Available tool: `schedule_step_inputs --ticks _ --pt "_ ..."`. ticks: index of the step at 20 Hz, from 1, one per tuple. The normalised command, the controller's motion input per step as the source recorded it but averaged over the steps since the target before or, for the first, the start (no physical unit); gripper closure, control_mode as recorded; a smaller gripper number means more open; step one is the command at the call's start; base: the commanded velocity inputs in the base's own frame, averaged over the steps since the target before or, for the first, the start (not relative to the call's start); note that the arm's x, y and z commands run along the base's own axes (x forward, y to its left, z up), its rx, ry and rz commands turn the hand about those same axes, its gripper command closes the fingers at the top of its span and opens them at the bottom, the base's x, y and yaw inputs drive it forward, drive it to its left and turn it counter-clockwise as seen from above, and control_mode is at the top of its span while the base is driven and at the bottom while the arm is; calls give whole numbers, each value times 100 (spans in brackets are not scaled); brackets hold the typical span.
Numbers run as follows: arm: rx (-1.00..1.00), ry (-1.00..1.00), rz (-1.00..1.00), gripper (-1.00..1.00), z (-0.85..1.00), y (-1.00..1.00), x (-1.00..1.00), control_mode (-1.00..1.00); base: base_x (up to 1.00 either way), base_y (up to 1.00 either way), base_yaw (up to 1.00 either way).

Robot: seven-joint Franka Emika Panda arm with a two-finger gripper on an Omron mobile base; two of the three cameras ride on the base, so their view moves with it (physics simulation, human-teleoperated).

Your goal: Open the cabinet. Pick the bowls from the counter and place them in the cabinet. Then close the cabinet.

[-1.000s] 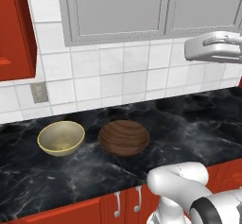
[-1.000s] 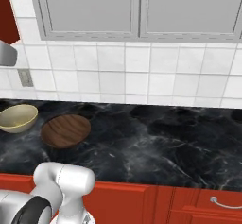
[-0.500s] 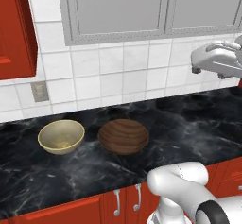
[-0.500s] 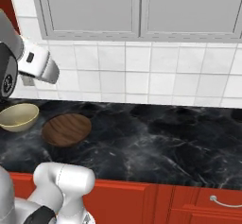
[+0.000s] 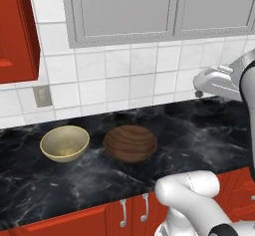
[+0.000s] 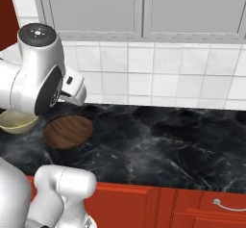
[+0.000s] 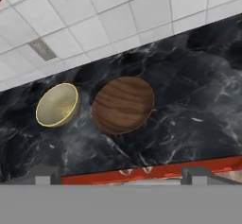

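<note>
Bowls side by side — brown bowl [image 5: 130, 143], beige bowl [image 5: 64, 143], wall outlet [image 5: 43, 96] behind.

This was a home kitchen, plainly a rendered one. A black marble-look worktop [image 5: 199, 130] with white veining ran along a wall of white square tiles [image 5: 124, 75], with red base cabinet doors [image 5: 74, 222] and short silver handles [image 5: 145, 207] under it. Grey-doored wall cabinets [image 5: 129, 8] hung above, and a red wall cabinet [image 5: 17, 31] stood at the left. A grey wall socket [image 5: 42, 96] sat in the tiles. Two bowls, a wooden bowl [image 5: 130, 143] and a pale yellow bowl [image 5: 64, 143], rested on the worktop.
</note>
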Motion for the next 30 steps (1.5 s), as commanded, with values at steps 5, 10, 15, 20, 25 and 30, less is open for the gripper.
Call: schedule_step_inputs --ticks 5,10,15,20,25,30 --pt "3 7 0 -100 -51 -4 48 -100 0 0 0" --pt "4 20 0 -100 -74 0 47 -100 0 0 0" --pt "1 31 0 -100 -68 0 43 -100 0 0 0" --pt "5 10 0 -100 -41 0 54 -100 0 0 0" --pt "3 0 0 -100 -35 0 40 -100 0 0 0" --pt "0 0 0 -100 -39 0 21 -100 0 0 0"
